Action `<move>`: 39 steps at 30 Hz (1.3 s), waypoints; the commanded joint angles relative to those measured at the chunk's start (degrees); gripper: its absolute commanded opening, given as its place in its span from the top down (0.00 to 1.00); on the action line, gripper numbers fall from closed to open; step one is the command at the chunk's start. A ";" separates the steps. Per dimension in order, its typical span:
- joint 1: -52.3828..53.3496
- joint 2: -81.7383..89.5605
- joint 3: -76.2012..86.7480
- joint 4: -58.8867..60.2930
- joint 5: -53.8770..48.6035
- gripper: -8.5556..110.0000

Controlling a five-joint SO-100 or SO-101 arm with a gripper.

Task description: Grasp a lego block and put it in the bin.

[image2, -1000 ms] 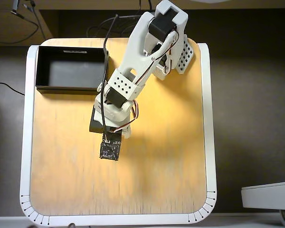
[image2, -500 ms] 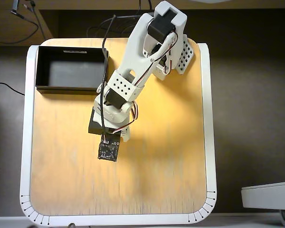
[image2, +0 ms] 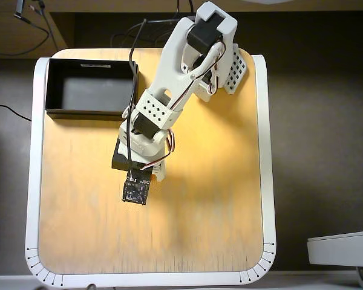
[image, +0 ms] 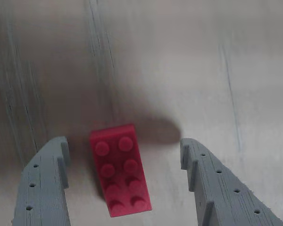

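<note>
Wrist view shows the gripper (image: 125,153) spread wide, its 2 grey printed fingers (image: 42,188) rising from the lower corners of the picture, each with small round holes and stepped notches along the inner edge. Between them lies the lego block (image: 120,170), a red brick with 2 rows of 4 studs, resting flat on the pale, streaked table (image: 188,70) and turned a little off the fingers' line. The brick sits closer to the finger on the picture's left, with a narrow gap there and a wider gap to the finger on the right; neither finger touches it, so the tool grasps nothing. A soft shadow spreads on the table just beyond the brick's far end. Overhead view shows the white arm (image2: 181,78) reaching from its base at the table's far edge down toward the middle of the wooden tabletop, with a small dark camera board (image2: 136,191) at its tip; the brick is hidden under the arm there. The bin (image2: 54,90), a black tray with a grey floor, stands at the table's upper-left corner in this view, well apart from the arm's tip.
</note>
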 commanded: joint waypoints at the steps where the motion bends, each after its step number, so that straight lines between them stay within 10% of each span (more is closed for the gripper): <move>1: 0.35 0.44 -4.22 0.88 -0.88 0.73; 39: -0.09 7.21 5.45 0.79 2.11 0.78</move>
